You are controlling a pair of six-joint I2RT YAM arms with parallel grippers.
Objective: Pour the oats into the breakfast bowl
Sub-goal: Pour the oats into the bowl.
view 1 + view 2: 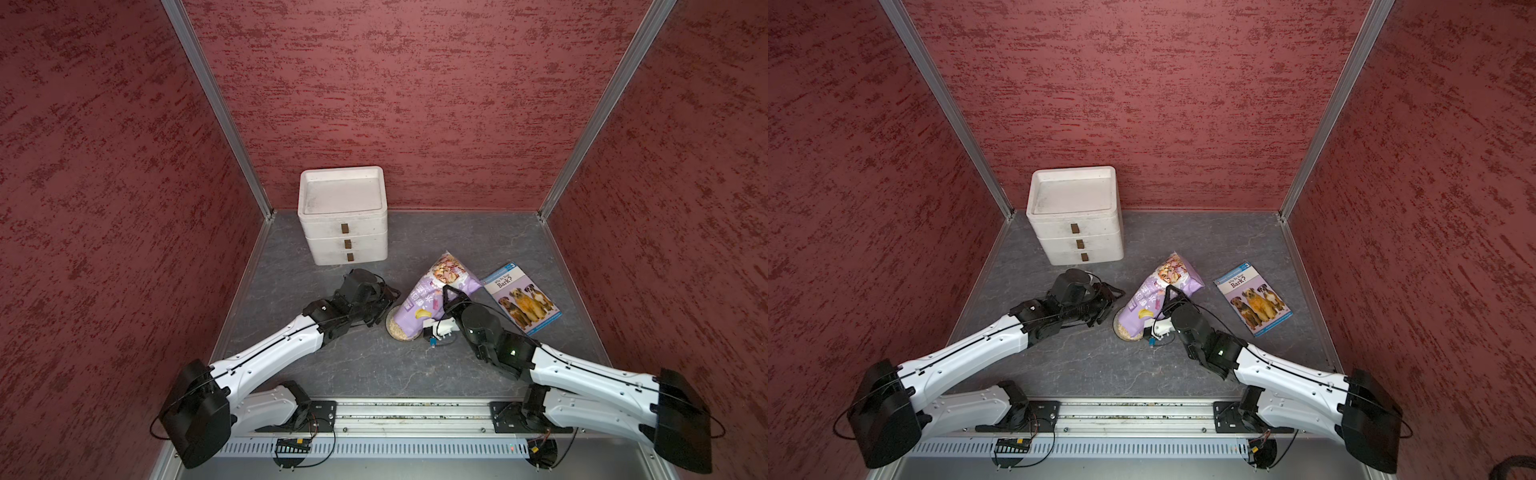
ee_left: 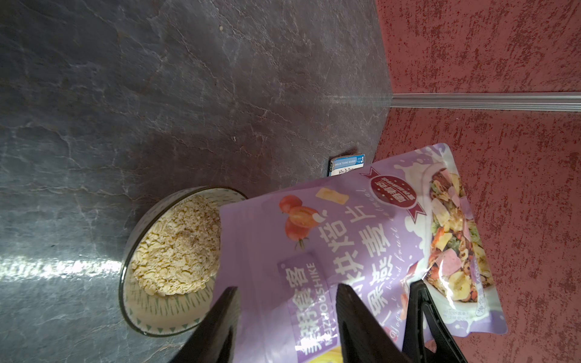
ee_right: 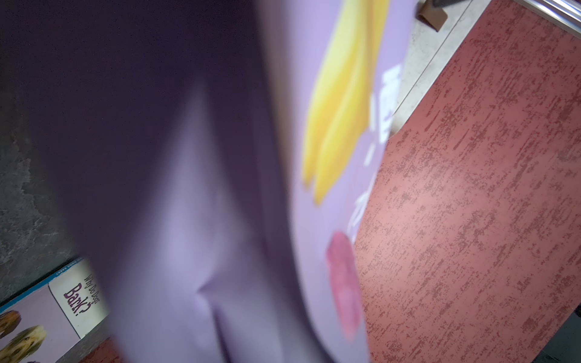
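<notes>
Near the middle of the table (image 1: 374,365): tilted pouch (image 1: 432,291), mouth down over the bowl (image 1: 389,323), bottom raised toward the back right corner. Pinched across its middle by the right gripper (image 1: 452,291), jaws narrowed onto it from both sides. In both top views, only a sliver of bowl rim and oats (image 1: 400,331) showing under the pouch's lower end.

From the left wrist, far more: bowl (image 2: 163,306) holding a heap of oats (image 2: 179,245), green pattern on its inner wall, pouch (image 2: 361,239) covering part of it. Left gripper (image 2: 286,287) with fingers (image 2: 220,323) about half apart, the pouch's printed face lying beyond their tips; gripping nothing. Beside them, 1 finger (image 2: 421,314) of the right gripper on the pouch.

From the right wrist, little beyond the blurred pouch (image 3: 204,188) up close, with a yellow banana print.

Toward the right edge, flat, near the pouch's raised end: book (image 1: 521,297) with 3 dogs on its cover. Against the back edge, toward the left corner: white box (image 1: 343,220) with 3 drawers.
</notes>
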